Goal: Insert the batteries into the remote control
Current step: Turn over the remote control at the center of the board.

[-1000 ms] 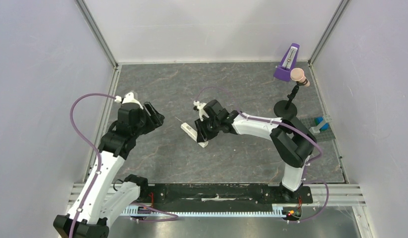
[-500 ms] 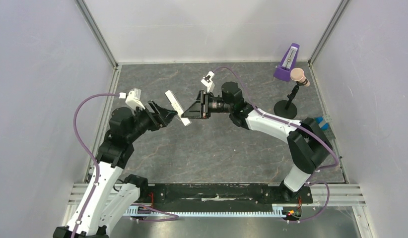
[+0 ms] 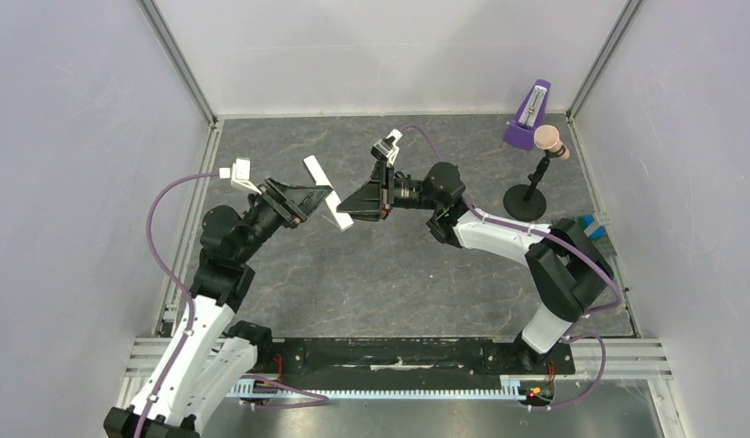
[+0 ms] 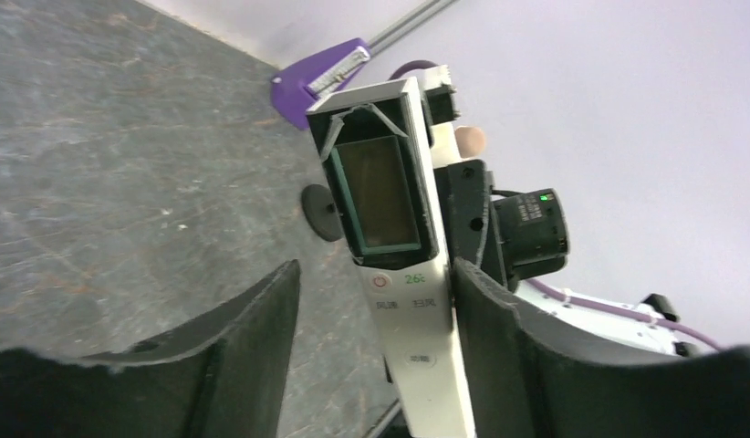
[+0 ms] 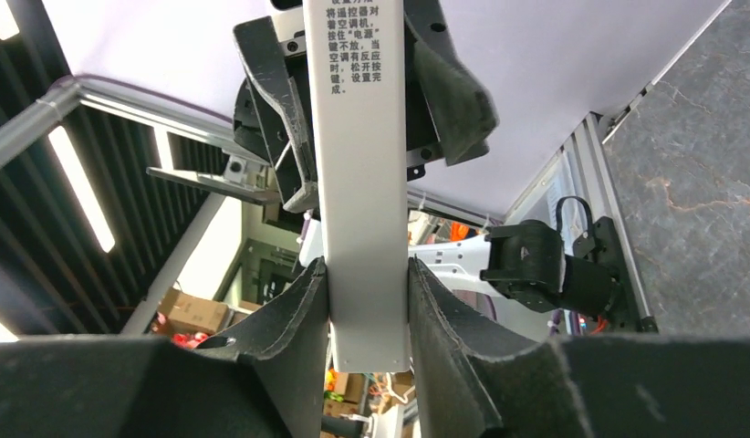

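The remote control (image 3: 323, 192) is a slim white bar held up in the air above the table's middle. My right gripper (image 3: 346, 212) is shut on its lower end; both pads press its plain sides (image 5: 362, 182). The left wrist view shows its face (image 4: 399, 228), with a dark display and a red power button. My left gripper (image 4: 376, 269) stands open around the remote's middle. Its right finger (image 4: 499, 319) is close to the remote's edge, and its left finger (image 4: 253, 319) is well clear. The batteries are out of view.
A purple metronome (image 3: 528, 117) stands in the far right corner. Near it is a black stand (image 3: 526, 196) with a pink tip. A blue object (image 3: 590, 226) lies on a dark mat by the right wall. Frame rails run along both side walls.
My right gripper has lifted the remote off the table and turned it towards the left arm. The left gripper has swung in and up, and its fingers now straddle the remote.
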Available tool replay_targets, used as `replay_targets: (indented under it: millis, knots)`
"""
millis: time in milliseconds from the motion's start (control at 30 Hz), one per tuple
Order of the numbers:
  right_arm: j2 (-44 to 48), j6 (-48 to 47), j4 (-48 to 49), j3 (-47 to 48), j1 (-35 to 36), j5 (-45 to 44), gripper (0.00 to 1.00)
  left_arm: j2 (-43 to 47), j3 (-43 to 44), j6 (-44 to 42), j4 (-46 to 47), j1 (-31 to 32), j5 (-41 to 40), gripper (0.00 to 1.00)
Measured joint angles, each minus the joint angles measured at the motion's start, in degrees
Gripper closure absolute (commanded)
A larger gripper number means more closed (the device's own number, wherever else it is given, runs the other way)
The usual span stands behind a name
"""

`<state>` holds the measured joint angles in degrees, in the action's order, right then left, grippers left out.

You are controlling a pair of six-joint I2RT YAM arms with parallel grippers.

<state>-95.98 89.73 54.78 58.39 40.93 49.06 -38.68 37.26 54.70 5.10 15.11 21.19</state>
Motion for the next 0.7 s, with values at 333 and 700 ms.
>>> replay_targets:
  millis: [333, 700]
  knots:
    - [0.0, -1.6, 1.0, -1.5, 0.0, -0.2, 0.66, -2.4, -0.7, 7.0, 6.6, 0.0, 3.3, 0.98]
    - [3.8, -17.8, -20.3, -3.1, -0.5, -7.5, 0.14, -4.6, 2.4, -4.3, -12.4, 0.0, -1.9, 0.98]
